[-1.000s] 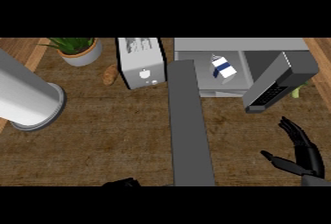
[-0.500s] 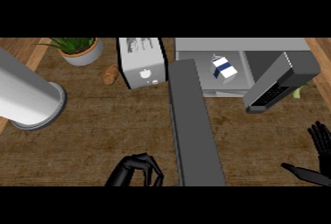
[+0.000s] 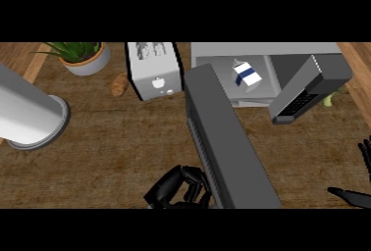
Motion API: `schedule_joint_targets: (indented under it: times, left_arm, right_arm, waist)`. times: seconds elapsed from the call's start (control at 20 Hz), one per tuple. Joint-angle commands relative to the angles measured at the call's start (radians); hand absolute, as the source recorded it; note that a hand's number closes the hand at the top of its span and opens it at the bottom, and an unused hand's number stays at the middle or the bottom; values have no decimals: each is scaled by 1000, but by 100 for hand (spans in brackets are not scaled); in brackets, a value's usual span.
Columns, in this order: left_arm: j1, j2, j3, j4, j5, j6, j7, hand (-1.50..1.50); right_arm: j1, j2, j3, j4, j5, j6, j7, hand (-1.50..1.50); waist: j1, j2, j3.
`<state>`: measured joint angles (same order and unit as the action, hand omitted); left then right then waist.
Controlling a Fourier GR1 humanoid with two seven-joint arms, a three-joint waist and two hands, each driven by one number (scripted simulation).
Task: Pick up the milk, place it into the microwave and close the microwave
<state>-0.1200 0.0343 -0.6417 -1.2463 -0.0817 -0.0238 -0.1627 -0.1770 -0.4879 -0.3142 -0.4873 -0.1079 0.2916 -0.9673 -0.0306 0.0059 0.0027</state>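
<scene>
Nearest the viewer, the left hand (image 3: pixel 177 188) sits low and just left of the microwave door (image 3: pixel 228 147), its fingers curled in and holding nothing, knuckles almost touching the door's near end. The right hand (image 3: pixel 360 186) shows only at the far right edge, well to the right of that door; a thumb and a few spread, straight fingers are visible, closed on nothing.

The door is the landmark here. It reads as a long grey slab running from near the left hand up and slightly leftward to the microwave (image 3: pixel 268 73), so its long axis points away from the robot and it stands swung wide open.

Beyond the door's far end, inside the microwave's cavity and just right of where the door meets it, stands the milk (image 3: pixel 246 78), a white carton with a blue band (placing looks done). What remains, by my reading, is the closing: the door's free end lies just beside the left hand, so that hand is much the nearer, and it would have to push rightward.
</scene>
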Motion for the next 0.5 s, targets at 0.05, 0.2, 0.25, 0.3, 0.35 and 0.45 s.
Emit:
schedule_joint_targets:
  times: [0.05,0.2,0.25,0.3,0.35,0.45]
  left_arm:
    - [-98,-33,-143,179,7,-6,-18,150]
    - [-167,-34,-218,188,45,87,-2,150]
    - [-192,-34,-251,219,77,88,-17,150]
    - [-210,-34,-268,199,134,119,-4,150]
    - [-208,-34,-276,224,114,136,-80,150]
    - [-264,-34,-290,204,193,187,-60,150]
  right_arm:
    - [-3,-24,12,-22,-14,153,-100,-150]
    - [2,-16,20,-37,-26,176,-123,-150]
    - [-19,-26,23,-38,-23,161,-102,-150]
    - [-9,8,46,-82,-22,164,-101,-150]
    - [10,-26,49,-76,-23,209,-110,-150]
    - [-18,-28,49,-116,-49,209,-69,-150]
  waist:
    - [-6,3,-2]
    - [-12,2,-1]
    - [-19,6,-2]
    - [-34,4,-4]
    - [-28,5,-3]
    - [-47,6,-5]
